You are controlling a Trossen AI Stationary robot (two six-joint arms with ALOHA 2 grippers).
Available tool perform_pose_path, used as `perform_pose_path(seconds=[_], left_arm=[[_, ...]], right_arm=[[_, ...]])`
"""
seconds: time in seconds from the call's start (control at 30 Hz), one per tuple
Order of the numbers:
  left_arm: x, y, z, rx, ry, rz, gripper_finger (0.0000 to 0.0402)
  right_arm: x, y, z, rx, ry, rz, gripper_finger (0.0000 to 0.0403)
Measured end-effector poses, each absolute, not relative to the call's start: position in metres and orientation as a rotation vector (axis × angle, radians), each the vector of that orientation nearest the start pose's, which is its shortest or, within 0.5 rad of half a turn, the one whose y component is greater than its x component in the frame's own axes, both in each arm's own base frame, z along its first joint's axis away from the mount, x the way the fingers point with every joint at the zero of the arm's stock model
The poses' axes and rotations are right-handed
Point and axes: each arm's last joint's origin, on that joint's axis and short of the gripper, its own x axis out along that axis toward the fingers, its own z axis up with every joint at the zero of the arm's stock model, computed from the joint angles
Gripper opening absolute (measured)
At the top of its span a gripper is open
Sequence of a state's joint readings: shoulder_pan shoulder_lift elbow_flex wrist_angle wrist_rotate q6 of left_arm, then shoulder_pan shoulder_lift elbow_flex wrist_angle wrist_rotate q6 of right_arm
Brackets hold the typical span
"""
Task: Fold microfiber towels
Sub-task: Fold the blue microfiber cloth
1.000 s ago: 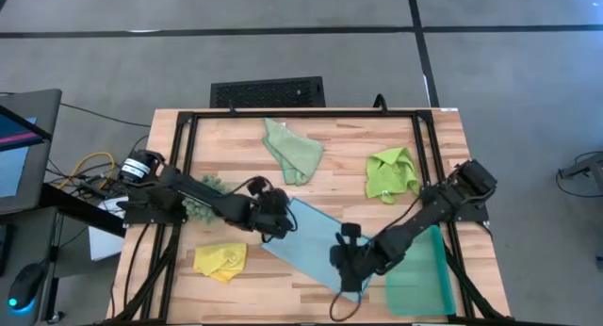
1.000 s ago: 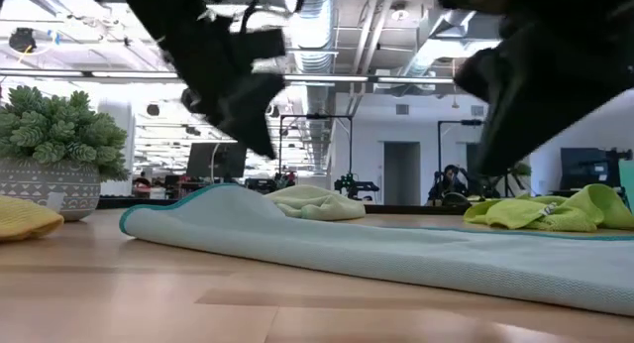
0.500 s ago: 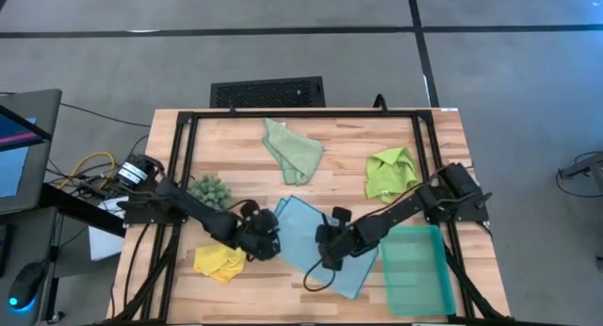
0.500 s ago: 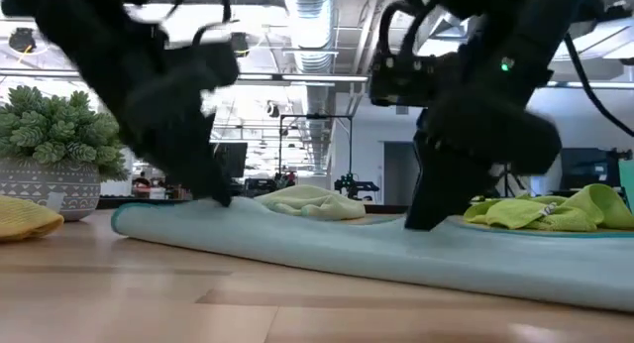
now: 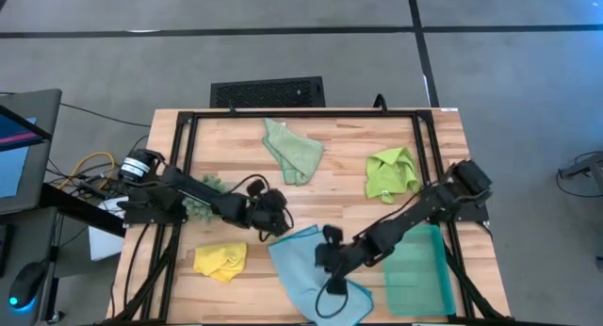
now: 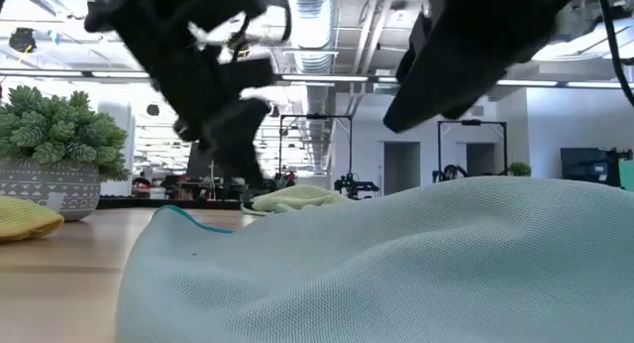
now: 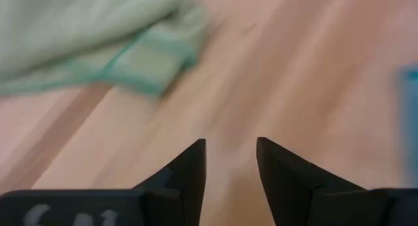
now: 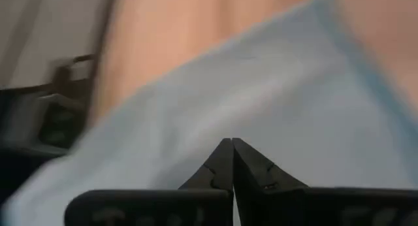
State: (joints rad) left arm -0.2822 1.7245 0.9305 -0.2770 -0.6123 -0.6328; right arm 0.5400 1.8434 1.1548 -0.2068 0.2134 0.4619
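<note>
Light blue microfiber towel (image 5: pixel 316 274), soft and partly doubled over, lies on the pale wooden slatted table (image 5: pixel 339 156) directly under the right gripper (image 5: pixel 325 258), whose fingers are pressed together; whether they pinch a bit of the cloth cannot be told. In the right wrist view the blue cloth (image 8: pixel 261 102) fills the space ahead of the fingertips. The left gripper (image 5: pixel 273 218) hovers just beyond the towel's far corner, its fingers (image 7: pixel 189 167) apart with nothing between them (only bare wood shows in the gap). Beyond the left gripper lies the pale sage green towel (image 5: pixel 293 150); beside the left arm, toward the table's front, sits the crumpled yellow towel (image 5: pixel 220 260). Past the right arm rests the lime green towel (image 5: pixel 391 173).
</note>
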Motion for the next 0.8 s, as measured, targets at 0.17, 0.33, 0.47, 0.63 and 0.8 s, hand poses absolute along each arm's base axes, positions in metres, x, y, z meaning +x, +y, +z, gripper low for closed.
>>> perform_pose_path(seconds=[0.17,0.33,0.47,0.63,0.8], left_arm=[[0.317,-0.106,0.159,-0.136,0.727,0.402,0.0128],[0.312,-0.131,0.154,-0.143,0.713,0.339,0.0128],[0.312,-0.138,0.149,-0.19,0.717,0.302,0.0128],[0.315,-0.138,0.133,-0.216,0.791,0.219,0.0128],[0.325,-0.134,0.111,-0.229,0.835,0.191,0.0128]], right_arm=[[0.314,0.159,0.169,-0.043,0.954,-0.179,0.0043],[0.314,0.125,0.144,0.038,1.018,-0.192,0.0086],[0.323,0.098,0.133,0.081,0.992,-0.095,0.0122],[0.336,0.083,0.132,0.111,0.887,0.062,0.0144],[0.346,0.072,0.123,0.127,0.858,0.041,0.0122]])
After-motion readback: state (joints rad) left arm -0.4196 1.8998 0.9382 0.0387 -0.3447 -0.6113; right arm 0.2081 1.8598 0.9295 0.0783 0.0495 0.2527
